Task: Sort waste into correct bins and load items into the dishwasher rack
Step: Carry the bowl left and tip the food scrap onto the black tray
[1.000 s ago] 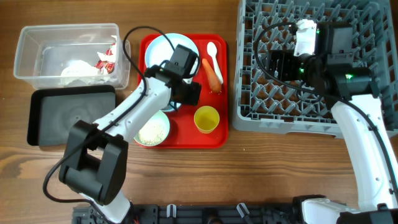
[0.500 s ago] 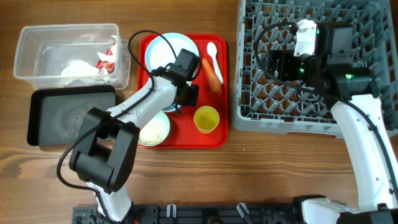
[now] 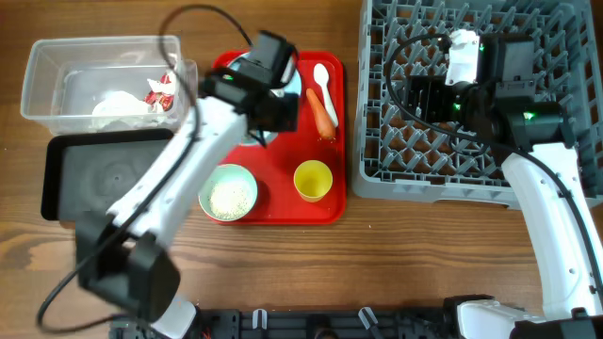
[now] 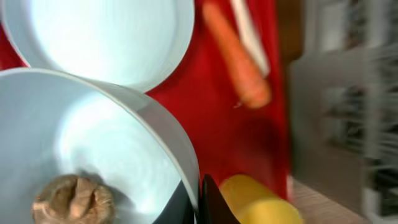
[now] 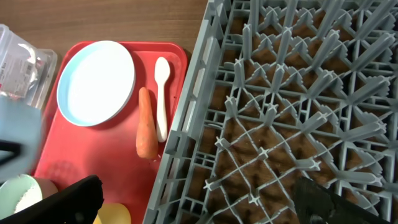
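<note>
A wooden table (image 3: 377,264) fills the whole overhead view, its surface a warm mid-brown with long, darker grain streaks running left to right. The light is even and soft, and shadows on the wood are faint. A black rail (image 3: 320,325) lies along the near edge. The right wrist view shows a strip of the same wood (image 5: 124,15); the left wrist view shows a blurred corner of it (image 4: 323,202).

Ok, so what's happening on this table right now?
The left gripper is shut on the rim of the pale blue bowl, which has a small brown food bit inside, above the red tray. The plate, carrot, spoon, yellow cup and green bowl of white grains sit on that tray. The right gripper hangs open and empty over the dishwasher rack.
</note>
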Available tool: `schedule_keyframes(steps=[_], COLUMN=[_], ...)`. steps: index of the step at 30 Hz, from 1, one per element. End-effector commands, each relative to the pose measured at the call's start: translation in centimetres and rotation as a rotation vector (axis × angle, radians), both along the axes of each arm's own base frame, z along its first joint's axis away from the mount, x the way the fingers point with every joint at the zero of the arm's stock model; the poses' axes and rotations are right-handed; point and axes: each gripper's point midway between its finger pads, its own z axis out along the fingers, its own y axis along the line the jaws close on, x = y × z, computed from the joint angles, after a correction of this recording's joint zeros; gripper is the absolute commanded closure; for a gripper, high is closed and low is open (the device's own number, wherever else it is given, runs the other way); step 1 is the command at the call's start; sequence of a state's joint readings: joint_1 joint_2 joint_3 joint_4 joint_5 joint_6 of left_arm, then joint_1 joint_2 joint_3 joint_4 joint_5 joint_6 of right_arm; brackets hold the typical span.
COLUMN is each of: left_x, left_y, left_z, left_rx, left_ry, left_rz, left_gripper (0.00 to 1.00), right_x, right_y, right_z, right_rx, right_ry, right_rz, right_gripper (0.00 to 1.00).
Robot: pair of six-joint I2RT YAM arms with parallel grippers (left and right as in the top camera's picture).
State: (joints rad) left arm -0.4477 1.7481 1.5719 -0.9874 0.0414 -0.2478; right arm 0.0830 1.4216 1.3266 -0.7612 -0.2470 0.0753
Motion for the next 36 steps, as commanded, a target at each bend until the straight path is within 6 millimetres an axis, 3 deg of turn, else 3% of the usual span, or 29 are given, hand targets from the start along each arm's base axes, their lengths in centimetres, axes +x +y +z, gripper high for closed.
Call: schedule_keyframes(steps=[1,9,15,25,31,36], left_x=[-1.3,-3.3,-3.4,-5.7,-5.9,-5.2], left_y=[3.5,13.3,19.3,26.4,31.0,31.5], left_z=[3.9,3.3,1.9,-0.5,-1.9,-1.1], left_rx=[-0.092,-0.217,-0.445,-0.852,-0.865,-1.052], left_ry=[0.019,0.192,0.151,-0.082,-0.231,-0.295], left_rz=[0.098,0.276,0.305,0.435,0.512,0.497], left_gripper=[0.96,0.96,0.96,0.96,0.96,0.96], right_x=[0.4,0.4,0.3,0.3,0.3,0.3], right_y=[0.2,0.2,0.2,0.2,0.2,0.2], right_z=[0.6,0.6,0.5,0.6,0.6,0.6], right_rx=[0.020,0.020,0.020,0.020,0.020,0.020], right_ry=[-0.009,-0.009,-0.005,-0.005,-0.006,-0.006], right_rz=[0.000,0.000,0.000,0.001,0.001,0.000], right_gripper=[0.00,0.00,0.00,0.00,0.00,0.00])
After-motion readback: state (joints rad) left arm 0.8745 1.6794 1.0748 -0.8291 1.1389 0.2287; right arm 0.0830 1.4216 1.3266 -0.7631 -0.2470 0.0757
